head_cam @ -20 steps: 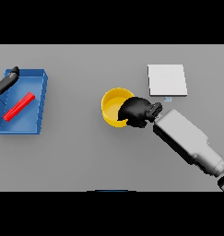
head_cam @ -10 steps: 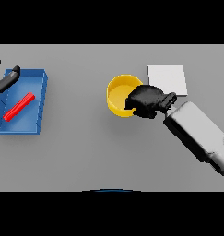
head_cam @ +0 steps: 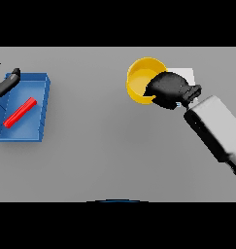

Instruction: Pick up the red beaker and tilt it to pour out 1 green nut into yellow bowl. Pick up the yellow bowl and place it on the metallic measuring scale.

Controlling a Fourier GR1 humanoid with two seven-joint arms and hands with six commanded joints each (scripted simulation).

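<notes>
The yellow bowl (head_cam: pixel 141 78) hangs above the table right of centre, with my right hand (head_cam: pixel 169 90) shut on its right rim. Behind the hand lies the pale metallic scale (head_cam: pixel 184 74), mostly hidden by the hand and the bowl. The bowl's right edge overlaps the scale's left side. What is inside the bowl I cannot make out. The red beaker (head_cam: pixel 20 112) lies on its side in the blue tray (head_cam: pixel 41 112) at the far left. My left hand (head_cam: pixel 5 83) hovers at the tray's upper left corner, fingers relaxed and holding nothing.
Bare grey table (head_cam: pixel 100 146) stretches between the blue tray and the bowl. My right forearm (head_cam: pixel 215 129) crosses the lower right of the table.
My right hand has carried the yellow bowl up and to the right, from the table's middle to the scale's left edge. The left hand and the tray stayed put.
</notes>
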